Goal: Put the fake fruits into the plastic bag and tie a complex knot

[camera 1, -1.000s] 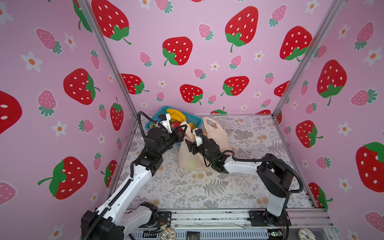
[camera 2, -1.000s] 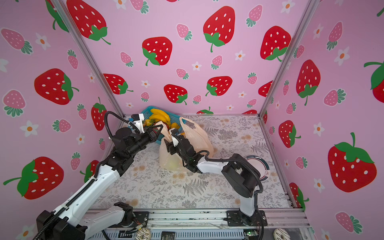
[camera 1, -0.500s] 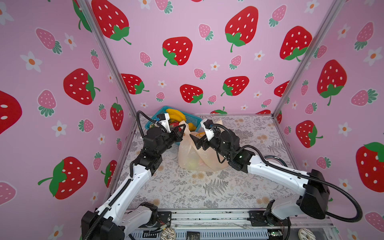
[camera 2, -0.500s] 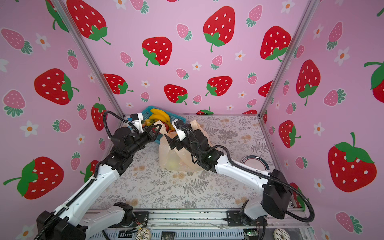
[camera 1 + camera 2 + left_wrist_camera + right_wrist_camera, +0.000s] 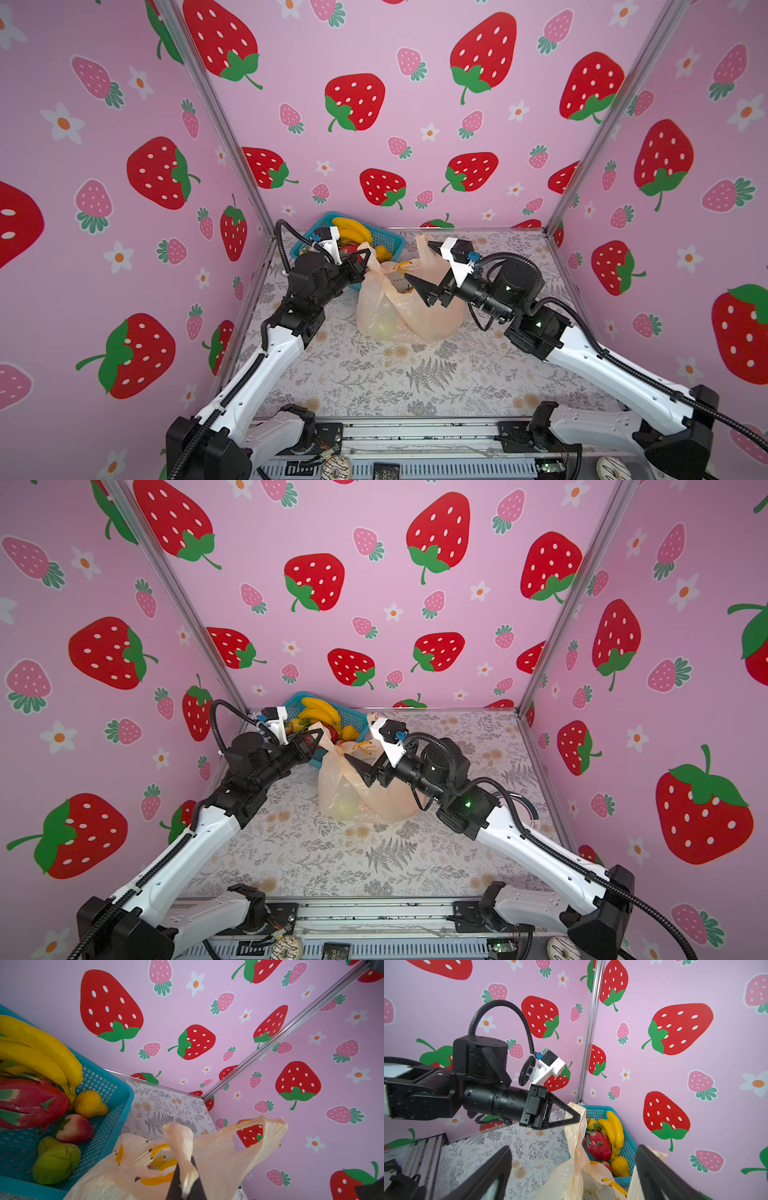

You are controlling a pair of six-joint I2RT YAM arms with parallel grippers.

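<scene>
The peach plastic bag [image 5: 399,309] [image 5: 365,798] stands mid-table, and a green fruit [image 5: 384,329] shows through its side. My left gripper [image 5: 367,254] [image 5: 185,1169] is shut on one twisted bag handle [image 5: 179,1140] and holds it up. The other handle [image 5: 260,1132] [image 5: 424,248] stands free. My right gripper [image 5: 419,266] [image 5: 573,1167] is open wide over the bag mouth; the held handle hangs beyond its fingertips [image 5: 497,1167] without touching them. More fake fruits lie in the basket: bananas [image 5: 41,1049], dragon fruit [image 5: 31,1101], yellow pear [image 5: 89,1103], green pear [image 5: 56,1159]. No knot shows.
The teal mesh basket [image 5: 388,241] [image 5: 116,1093] sits in the back left corner, touching the bag's far side. Pink strawberry walls close in three sides. A metal rail [image 5: 415,432] runs along the front edge. A ring-shaped object [image 5: 525,808] lies by the right wall.
My right gripper has drawn back to the right from the bag mouth, risen and opened wider, letting go of the bag. The left gripper has kept its hold on the handle.
</scene>
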